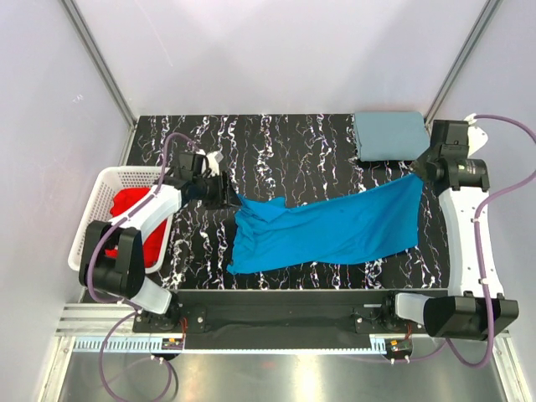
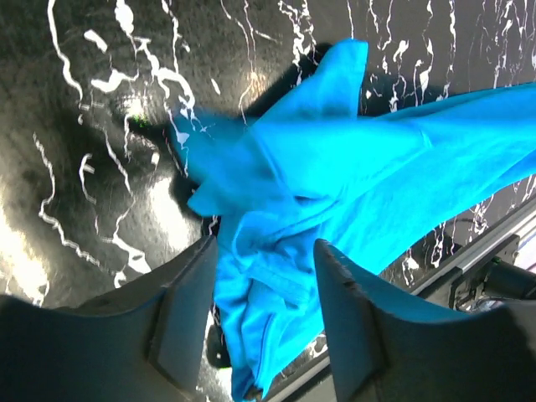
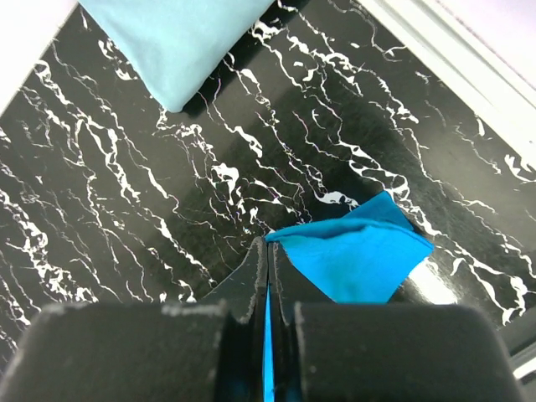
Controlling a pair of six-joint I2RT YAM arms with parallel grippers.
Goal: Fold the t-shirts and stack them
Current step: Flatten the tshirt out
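A bright blue t-shirt (image 1: 335,226) lies stretched across the black marbled table, bunched at its left end. My left gripper (image 1: 224,199) hovers over that bunched end. In the left wrist view its jaws (image 2: 266,247) stand apart, and the blue cloth (image 2: 352,159) shows between them without being pinched. My right gripper (image 1: 417,173) is shut on the shirt's right corner (image 3: 356,255), and a thin strip of cloth shows between its fingers (image 3: 268,243). A dusty grey-blue t-shirt (image 1: 388,136) lies folded at the back right.
A white lattice basket (image 1: 96,197) with red t-shirts (image 1: 134,205) in it stands at the left edge, beside the left arm. A metal rail (image 1: 285,306) runs along the near edge. The folded grey-blue shirt (image 3: 176,42) lies just beyond the right gripper.
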